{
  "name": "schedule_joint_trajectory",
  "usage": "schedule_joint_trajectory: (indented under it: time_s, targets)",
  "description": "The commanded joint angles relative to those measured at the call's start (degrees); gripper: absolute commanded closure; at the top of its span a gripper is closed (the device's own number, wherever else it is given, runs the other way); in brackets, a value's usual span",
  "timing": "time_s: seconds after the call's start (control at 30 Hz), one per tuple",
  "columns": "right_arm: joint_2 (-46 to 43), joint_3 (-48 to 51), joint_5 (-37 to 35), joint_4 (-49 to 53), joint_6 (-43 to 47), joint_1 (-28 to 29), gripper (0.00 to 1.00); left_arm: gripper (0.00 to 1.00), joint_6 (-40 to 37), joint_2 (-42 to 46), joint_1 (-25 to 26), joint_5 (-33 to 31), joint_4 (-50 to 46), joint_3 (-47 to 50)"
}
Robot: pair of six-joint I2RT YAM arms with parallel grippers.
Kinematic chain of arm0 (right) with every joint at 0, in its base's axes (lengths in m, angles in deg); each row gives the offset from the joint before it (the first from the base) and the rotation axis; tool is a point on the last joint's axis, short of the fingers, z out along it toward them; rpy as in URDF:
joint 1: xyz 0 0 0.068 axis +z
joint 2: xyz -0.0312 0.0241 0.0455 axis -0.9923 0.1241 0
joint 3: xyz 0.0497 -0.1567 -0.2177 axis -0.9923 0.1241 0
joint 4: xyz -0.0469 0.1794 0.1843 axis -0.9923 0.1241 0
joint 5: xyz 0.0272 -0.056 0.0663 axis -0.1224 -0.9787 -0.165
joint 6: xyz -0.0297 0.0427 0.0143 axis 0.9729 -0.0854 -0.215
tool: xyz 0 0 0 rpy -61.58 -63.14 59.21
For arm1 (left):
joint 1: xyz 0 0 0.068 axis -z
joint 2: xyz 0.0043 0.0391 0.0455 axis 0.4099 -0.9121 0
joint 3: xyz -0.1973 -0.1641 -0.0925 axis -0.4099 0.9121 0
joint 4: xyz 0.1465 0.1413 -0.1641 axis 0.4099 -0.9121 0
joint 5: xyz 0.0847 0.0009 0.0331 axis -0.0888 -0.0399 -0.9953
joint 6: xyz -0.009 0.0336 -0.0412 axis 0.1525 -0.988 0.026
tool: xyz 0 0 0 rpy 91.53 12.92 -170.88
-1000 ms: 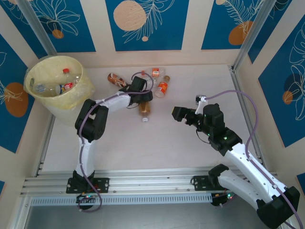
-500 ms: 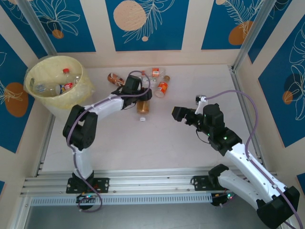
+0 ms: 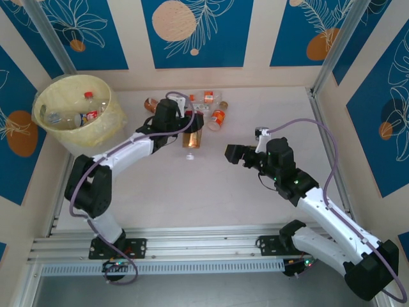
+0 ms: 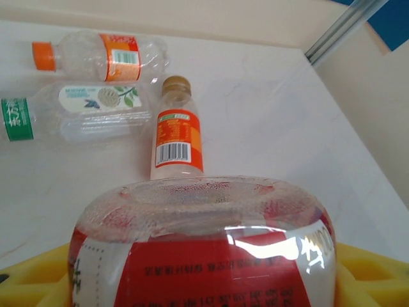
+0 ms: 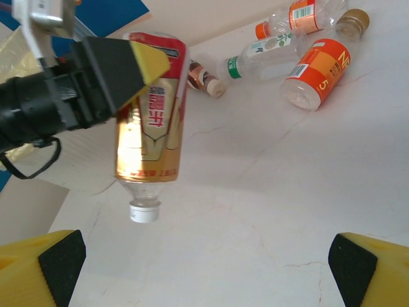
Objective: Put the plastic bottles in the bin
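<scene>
A pale marbled tabletop (image 3: 211, 192) lies between cream walls (image 3: 259, 38) bearing blue panels (image 3: 217, 32) with orange discs and white leaf outlines; slotted aluminium rails (image 3: 192, 246) line its near edge; metal posts (image 3: 54, 35) slant in the far corners.

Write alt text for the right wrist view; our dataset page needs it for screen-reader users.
The left gripper, black with yellow pads, grips a red-and-gold labelled bottle with a white cap over a pale table. Four more bottles lie beyond it, and the right gripper's yellow fingertips sit wide apart at the bottom corners.
</scene>
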Motion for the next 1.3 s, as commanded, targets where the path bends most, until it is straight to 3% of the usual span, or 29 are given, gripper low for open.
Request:
schedule_joint_trajectory:
  time_s: [0.0, 0.43, 1.27]
  targets:
    - [0.29, -0.99, 0.89, -1.76, 1.28, 0.4, 0.0, 1.0, -1.59, 4.13, -0.78, 2.28, 4.32, 1.8]
    - [1.45, -1.58, 1.01, -2.03, 2.16, 0.48, 0.0, 1.0, -4.23, 13.95, -2.23, 3.0, 8.56, 6.1]
    - [1.88, -1.34, 1.74, -4.01, 2.61, 1.27, 0.0, 1.0, -17.8, 33.0, -2.32, -6.62, 5.57, 7.86]
